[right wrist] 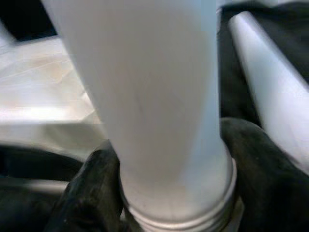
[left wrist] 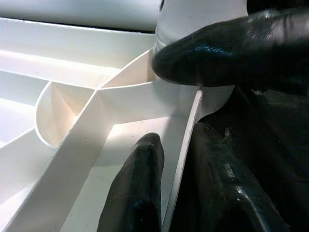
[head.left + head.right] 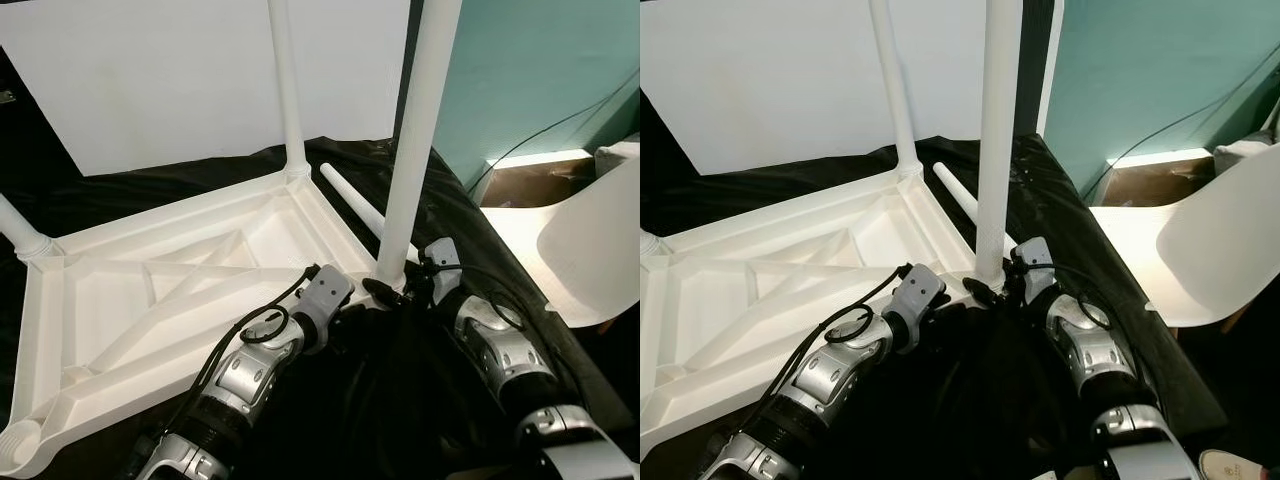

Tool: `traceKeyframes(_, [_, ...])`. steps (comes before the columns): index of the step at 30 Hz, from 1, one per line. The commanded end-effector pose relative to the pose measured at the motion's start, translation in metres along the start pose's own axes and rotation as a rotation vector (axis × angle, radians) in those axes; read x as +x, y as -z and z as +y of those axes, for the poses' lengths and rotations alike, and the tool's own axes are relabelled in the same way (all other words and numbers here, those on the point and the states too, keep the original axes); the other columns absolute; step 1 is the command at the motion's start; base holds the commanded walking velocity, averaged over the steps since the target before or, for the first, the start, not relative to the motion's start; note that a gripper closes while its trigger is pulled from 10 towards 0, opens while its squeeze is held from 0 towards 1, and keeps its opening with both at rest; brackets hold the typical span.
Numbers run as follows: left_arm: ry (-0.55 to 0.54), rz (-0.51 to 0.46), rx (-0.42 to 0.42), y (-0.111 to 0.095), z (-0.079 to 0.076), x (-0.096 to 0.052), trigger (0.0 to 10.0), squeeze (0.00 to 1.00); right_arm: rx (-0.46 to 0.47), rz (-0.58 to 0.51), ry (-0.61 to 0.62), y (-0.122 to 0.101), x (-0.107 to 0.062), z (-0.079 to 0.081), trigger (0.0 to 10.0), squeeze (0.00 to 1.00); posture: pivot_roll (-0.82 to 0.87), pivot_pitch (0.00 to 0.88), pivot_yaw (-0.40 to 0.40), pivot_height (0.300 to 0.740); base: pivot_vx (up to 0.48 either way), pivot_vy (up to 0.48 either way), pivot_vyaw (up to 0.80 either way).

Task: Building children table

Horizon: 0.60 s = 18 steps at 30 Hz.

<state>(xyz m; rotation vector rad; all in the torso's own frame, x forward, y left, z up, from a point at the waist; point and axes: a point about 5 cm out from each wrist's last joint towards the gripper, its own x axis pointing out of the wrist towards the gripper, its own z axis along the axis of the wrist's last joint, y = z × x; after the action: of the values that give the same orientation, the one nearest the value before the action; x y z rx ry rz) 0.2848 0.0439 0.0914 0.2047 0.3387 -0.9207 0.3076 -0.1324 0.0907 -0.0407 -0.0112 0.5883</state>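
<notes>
The white tabletop (image 3: 190,290) lies upside down on black cloth (image 3: 440,200). The right gripper (image 1: 169,193) clamps an upright leg (image 3: 415,140) at its near corner; the left gripper (image 2: 178,164) pinches the tabletop's edge there. A loose leg (image 3: 355,205) lies alongside.

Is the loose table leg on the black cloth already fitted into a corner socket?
No. The loose leg lies flat on the black cloth beside the upturned tabletop, apart from any socket.

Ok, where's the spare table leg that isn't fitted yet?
The loose leg lies on the black cloth beside the upturned tabletop, just behind the upright leg in the right gripper.
</notes>
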Motion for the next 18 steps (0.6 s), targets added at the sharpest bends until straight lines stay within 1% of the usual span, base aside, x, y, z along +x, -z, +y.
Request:
traceKeyframes(1, [0.111,0.163,-0.095,0.042,-0.013,0.0,10.0,0.0,0.0,-0.016,0.034,0.01,-0.005,0.015,0.0,0.0,0.04,0.0,-0.012,0.74,0.0,0.0,0.0])
traceKeyframes(2, [0.114,0.163,-0.099,0.042,-0.014,0.001,10.0,0.0,-0.01,-0.064,0.094,0.006,-0.006,0.015,0.0,0.0,0.04,0.0,-0.011,0.74,0.0,0.0,0.0])
traceKeyframes(3, [0.114,0.163,-0.099,0.042,-0.014,0.001,10.0,0.0,-0.01,-0.064,0.094,0.006,-0.006,0.015,0.0,0.0,0.04,0.0,-0.011,0.74,0.0,0.0,0.0])
traceKeyframes(4, [0.118,0.165,-0.096,0.042,-0.015,0.001,10.0,0.0,-0.027,-0.086,0.154,0.004,-0.004,0.012,0.0,0.0,0.02,0.0,-0.006,0.74,0.0,0.0,0.0])
traceKeyframes(5, [0.118,0.165,-0.096,0.042,-0.015,0.001,10.0,0.0,-0.027,-0.086,0.154,0.004,-0.004,0.012,0.0,0.0,0.02,0.0,-0.006,0.74,0.0,0.0,0.0])
traceKeyframes(6, [0.121,0.166,-0.092,0.042,-0.015,0.001,10.0,0.0,-0.024,-0.09,0.213,0.004,-0.002,0.009,0.0,0.0,0.02,0.0,-0.006,0.74,0.0,0.0,0.0])
traceKeyframes(7, [0.121,0.166,-0.092,0.042,-0.015,0.001,10.0,0.0,-0.024,-0.09,0.213,0.004,-0.002,0.009,0.0,0.0,0.02,0.0,-0.006,0.74,0.0,0.0,0.0])
traceKeyframes(8, [0.123,0.165,-0.088,0.041,-0.015,0.002,10.0,0.0,-0.024,-0.086,0.263,0.004,0.0,0.009,0.0,0.0,0.02,0.0,-0.001,0.74,0.0,0.0,0.0])
traceKeyframes(9, [0.123,0.165,-0.088,0.041,-0.015,0.002,10.0,0.0,-0.024,-0.086,0.263,0.004,0.0,0.009,0.0,0.0,0.02,0.0,-0.001,0.74,0.0,0.0,0.0])
traceKeyframes(10, [0.126,0.163,-0.085,0.04,-0.015,0.003,10.0,0.0,-0.019,-0.07,0.294,0.006,0.001,0.009,0.0,0.0,0.02,0.0,-0.003,0.74,0.0,0.0,0.0])
traceKeyframes(11, [0.128,0.161,-0.084,0.04,-0.015,0.003,10.0,0.0,-0.015,-0.047,0.303,0.008,0.001,0.011,8.6,0.0,0.02,0.0,-0.003,0.74,0.0,0.0,0.0])
traceKeyframes(12, [0.129,0.159,-0.083,0.039,-0.016,0.004,10.0,0.0,-0.023,-0.024,0.282,0.009,0.002,0.012,10.0,0.0,0.01,0.0,-0.004,0.74,0.0,0.0,0.0])
traceKeyframes(15, [0.128,0.158,-0.085,0.039,-0.016,0.004,10.0,0.0,-0.047,-0.01,0.242,0.009,0.003,0.015,10.0,0.0,0.01,0.0,-0.004,0.74,0.0,0.0,0.0])
traceKeyframes(16, [0.127,0.158,-0.086,0.039,-0.016,0.004,10.0,0.0,-0.037,-0.027,0.197,0.005,0.005,0.015,10.0,1.0,0.02,0.0,-0.005,0.74,0.0,0.0,0.0])
traceKeyframes(17, [0.127,0.158,-0.086,0.039,-0.016,0.004,10.0,0.0,-0.037,-0.027,0.197,0.005,0.005,0.015,10.0,1.0,0.02,0.0,-0.005,0.74,0.0,0.0,0.0])
traceKeyframes(18, [0.127,0.158,-0.088,0.04,-0.017,0.003,10.0,0.0,-0.03,-0.04,0.167,0.002,0.007,0.015,10.0,1.0,0.02,0.0,-0.005,0.74,0.0,0.0,0.0])
